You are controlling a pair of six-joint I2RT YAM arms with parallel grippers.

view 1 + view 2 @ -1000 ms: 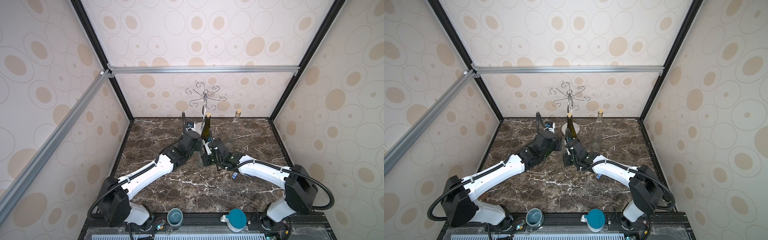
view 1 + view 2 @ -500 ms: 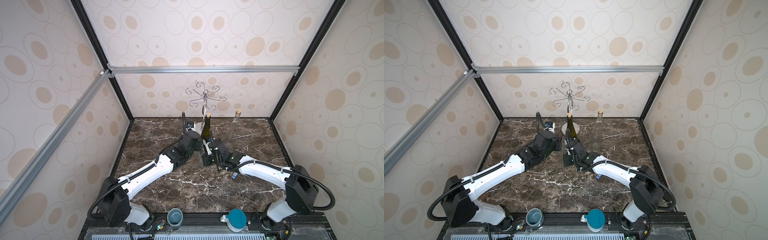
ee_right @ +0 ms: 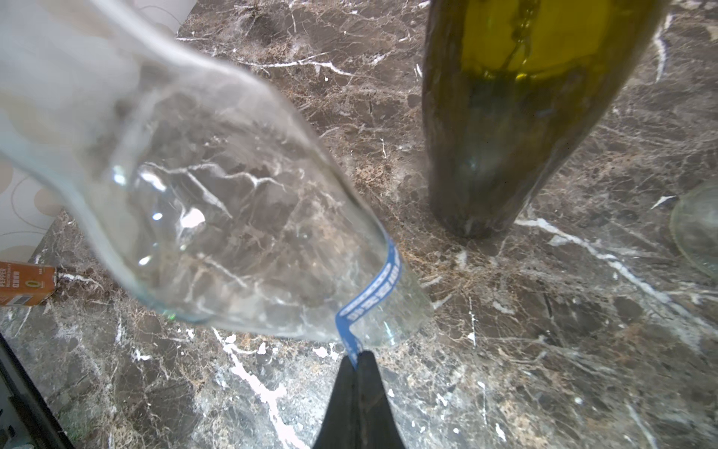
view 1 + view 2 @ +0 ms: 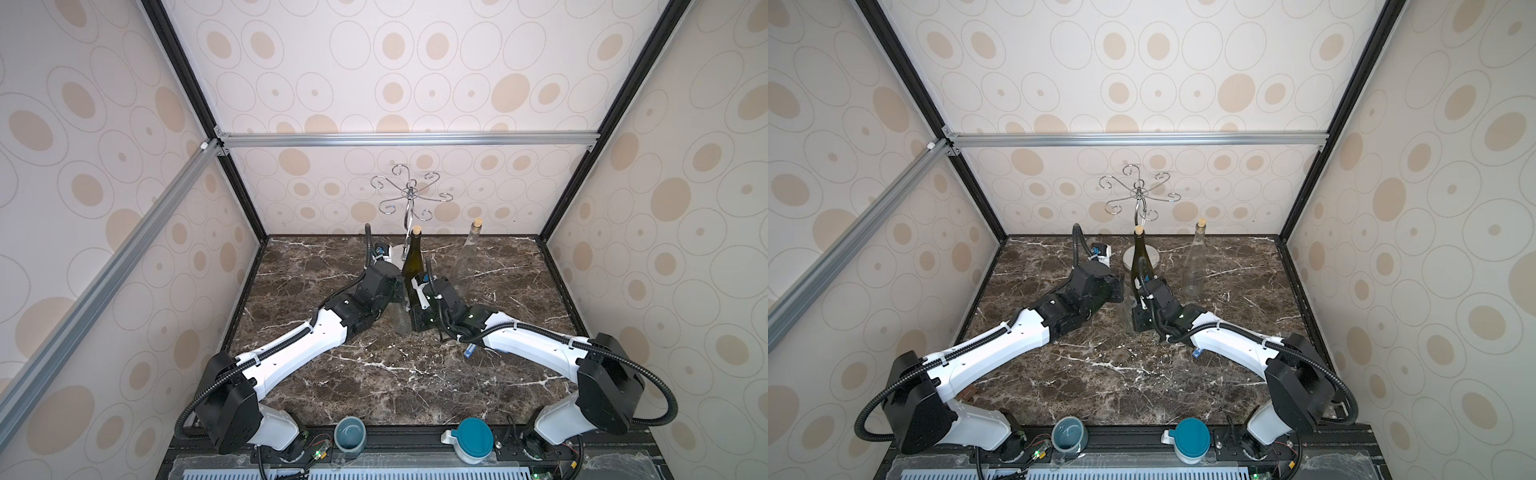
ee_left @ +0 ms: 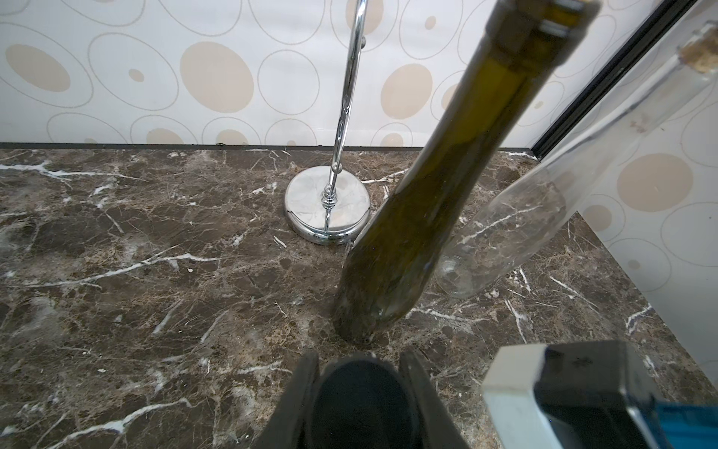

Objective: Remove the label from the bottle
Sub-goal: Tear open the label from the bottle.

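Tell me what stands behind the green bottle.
A chrome rack: its stem and round base show behind the green bottle. In both top views the bottle covers part of the base.

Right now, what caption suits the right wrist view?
Right gripper pinches the free end of the blue label on the clear bottle; green bottle stands beyond.

The table top [image 5: 155, 272] is polished brown marble, the stand [image 5: 326, 210] mirror-bright chrome metal, the green bottle [image 5: 404, 233] dark smooth glass, the clear bottle [image 3: 213, 214] shiny glass with a thin blue printed label [image 3: 369, 290].
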